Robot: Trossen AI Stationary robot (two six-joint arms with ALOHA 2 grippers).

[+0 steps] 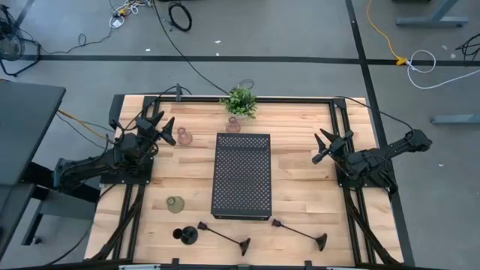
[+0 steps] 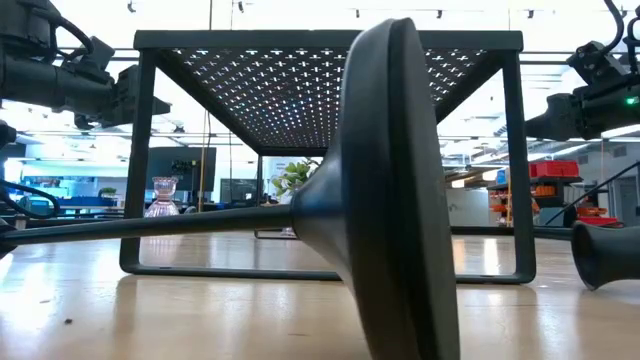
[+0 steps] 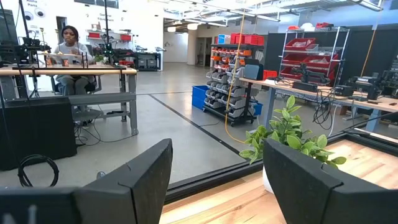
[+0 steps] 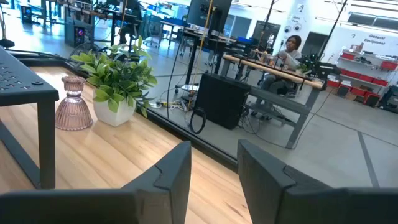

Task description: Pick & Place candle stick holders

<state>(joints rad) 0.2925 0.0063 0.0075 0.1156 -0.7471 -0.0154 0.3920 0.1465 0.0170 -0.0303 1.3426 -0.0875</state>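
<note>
A: Pinkish glass cup (image 1: 184, 136) stands upright just ahead of the left gripper (image 1: 164, 125), fingers spread, empty. Nothing nearer to either arm.

B: And the right gripper (image 1: 327, 146)?

A: Parted, holding nothing, raised beside the black perforated tray (image 1: 242, 176). The second pink cup (image 1: 233, 124) lies well off from it, across the tray by the potted plant (image 1: 240, 101).

B: The stemmed holders (image 1: 300, 231)?

A: Lying flat, stems crosswise, far from both grippers. Left arm is better placed.

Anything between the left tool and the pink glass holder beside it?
No. In the high view, only bare wood separates the left tool from the pink glass holder.
</note>
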